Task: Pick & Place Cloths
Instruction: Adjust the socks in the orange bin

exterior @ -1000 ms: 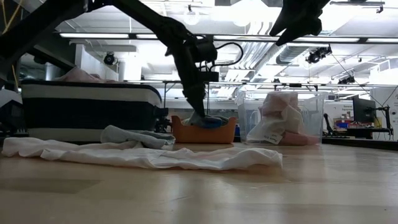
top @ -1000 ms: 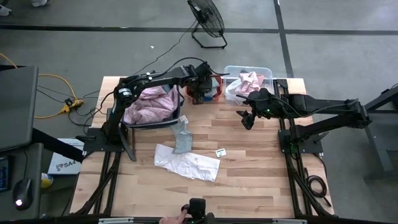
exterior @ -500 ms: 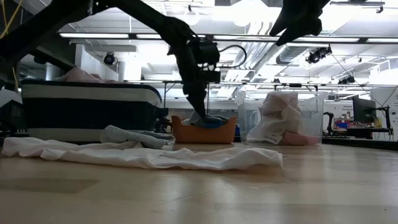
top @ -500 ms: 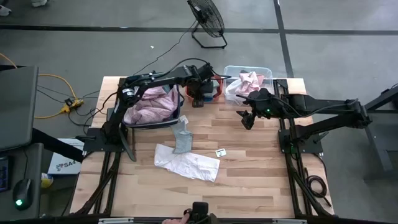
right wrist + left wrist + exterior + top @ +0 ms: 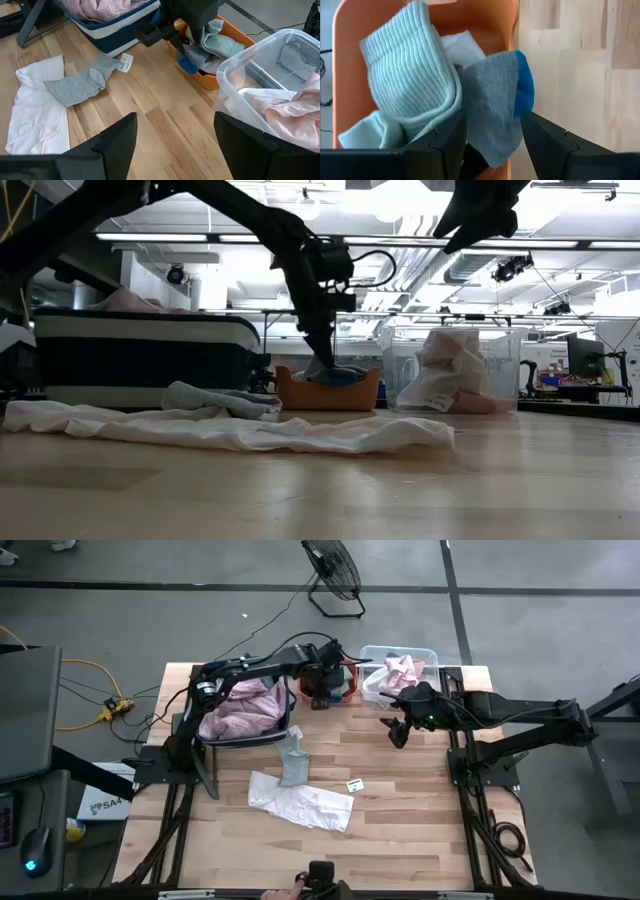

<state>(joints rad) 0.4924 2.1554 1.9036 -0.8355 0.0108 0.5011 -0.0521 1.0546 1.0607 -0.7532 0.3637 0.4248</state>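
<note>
Your left hand (image 5: 322, 690) sits down inside the orange bin (image 5: 349, 680) at the far edge of the counter (image 5: 420, 820), and its fingers are part open around the grey sock (image 5: 492, 110) with the blue toe. In the left wrist view the sock runs lengthwise straight out from between the fingers, with a pale ribbed sock (image 5: 410, 80) bunched just beside it in the same bin. So what you are reaching for is already in line with the hand; it looks like a pick from the bin, and the judgement is simply whether to close here.

Your right hand (image 5: 396, 730) hangs released over bare counter, near the clear bin (image 5: 430, 653) of pink cloth.

The cloths still out lie toward the near edge: a grey sock (image 5: 292, 765) and the white cloth (image 5: 300, 802), touching each other. They lie closer to the left arm's side, beside the dark basket (image 5: 290, 720) of pale pink fabric.
</note>
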